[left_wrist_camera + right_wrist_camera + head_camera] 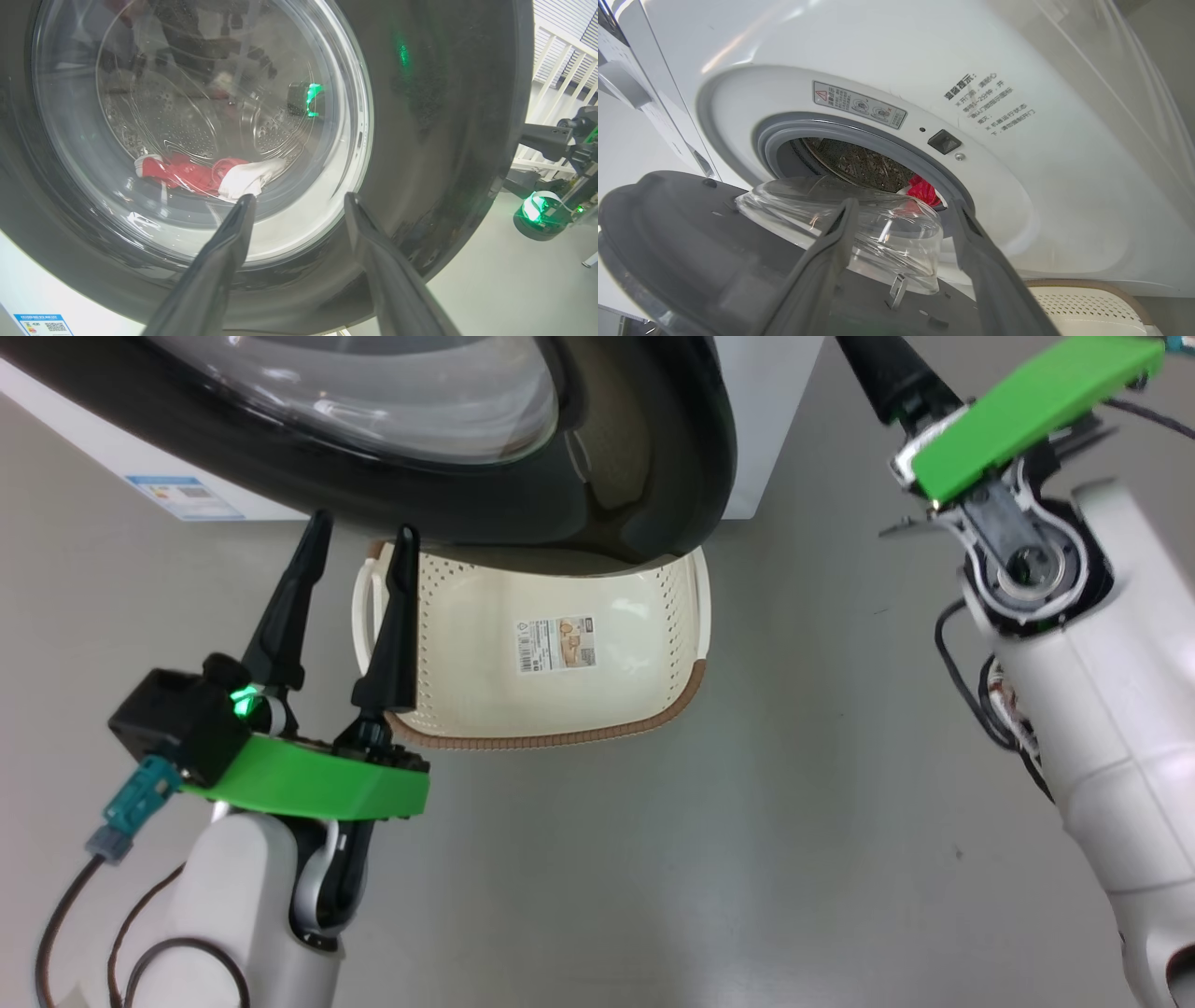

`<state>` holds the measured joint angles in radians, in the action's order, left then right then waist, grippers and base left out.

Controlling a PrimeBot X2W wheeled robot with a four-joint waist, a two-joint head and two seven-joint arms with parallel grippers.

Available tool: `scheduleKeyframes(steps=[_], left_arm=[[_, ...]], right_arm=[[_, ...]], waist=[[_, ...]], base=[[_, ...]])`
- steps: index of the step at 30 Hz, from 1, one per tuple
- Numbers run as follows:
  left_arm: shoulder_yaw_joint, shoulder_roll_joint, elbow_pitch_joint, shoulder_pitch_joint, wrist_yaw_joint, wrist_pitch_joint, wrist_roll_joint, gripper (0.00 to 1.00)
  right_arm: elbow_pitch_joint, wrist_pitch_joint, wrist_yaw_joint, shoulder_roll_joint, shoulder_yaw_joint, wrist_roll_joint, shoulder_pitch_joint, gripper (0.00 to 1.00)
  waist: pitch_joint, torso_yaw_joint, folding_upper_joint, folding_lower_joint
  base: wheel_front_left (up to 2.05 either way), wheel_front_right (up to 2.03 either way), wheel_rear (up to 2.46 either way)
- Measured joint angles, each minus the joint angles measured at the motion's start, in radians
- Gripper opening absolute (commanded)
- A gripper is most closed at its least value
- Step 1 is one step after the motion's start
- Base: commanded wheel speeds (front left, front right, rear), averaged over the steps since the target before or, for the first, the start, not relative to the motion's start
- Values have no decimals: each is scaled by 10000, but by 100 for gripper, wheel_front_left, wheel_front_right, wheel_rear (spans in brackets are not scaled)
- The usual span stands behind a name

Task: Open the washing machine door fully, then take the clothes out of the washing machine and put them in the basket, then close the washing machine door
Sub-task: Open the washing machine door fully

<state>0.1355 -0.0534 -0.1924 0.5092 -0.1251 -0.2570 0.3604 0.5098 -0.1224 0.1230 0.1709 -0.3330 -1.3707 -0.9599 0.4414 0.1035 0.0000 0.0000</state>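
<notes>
The washing machine door (653,457) stands partly open, its black rim overhanging the cream basket (653,709) on the floor. My left gripper (359,537) is open just in front of the door's outer face, left of the basket. In the left wrist view its fingers (299,197) point at the glass window, through which the red and white clothes (201,175) lie in the drum. My right gripper (903,203) is open and holds nothing, facing the door's grey inner side (668,233) and glass bowl (878,233). Red clothes (922,191) show inside the washing machine (1064,186).
Grey floor (747,859) spreads in front of and to the right of the basket. The basket's rim (1083,284) sits below the machine's front. My right forearm (1102,709) stands at the right. White railings (565,60) lie beyond the door.
</notes>
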Motion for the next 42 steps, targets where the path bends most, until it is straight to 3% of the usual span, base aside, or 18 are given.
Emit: scheduleKeyframes(steps=[10,16,20,23,34,42], left_arm=[[-268,-4,-140,-235,0,0,-167,100],[-362,4,-261,-243,0,0,-290,100],[-414,12,-278,-273,0,0,-357,100],[-481,15,-276,-385,0,0,-360,100],[-640,44,-163,-436,0,0,-447,100],[-677,59,92,-663,0,0,-443,100]], right_arm=[[-337,2947,0,803,-1544,2475,1007,100],[-86,3699,2,805,-1843,3948,1249,100],[-219,3749,2,704,-1275,4759,1666,100],[-769,3779,2,508,-401,5868,2205,100],[-2759,3779,2,-412,1066,9634,4130,100],[-4000,3779,6,-828,1689,10939,5268,100]], waist=[[-235,-329,0,0],[-379,-446,0,0],[-465,-457,0,0],[-511,-468,0,0],[-481,-514,0,0],[-434,-455,0,0]], base=[[0,0,0],[0,0,0],[0,0,0],[0,0,0],[0,0,0],[0,0,0]])
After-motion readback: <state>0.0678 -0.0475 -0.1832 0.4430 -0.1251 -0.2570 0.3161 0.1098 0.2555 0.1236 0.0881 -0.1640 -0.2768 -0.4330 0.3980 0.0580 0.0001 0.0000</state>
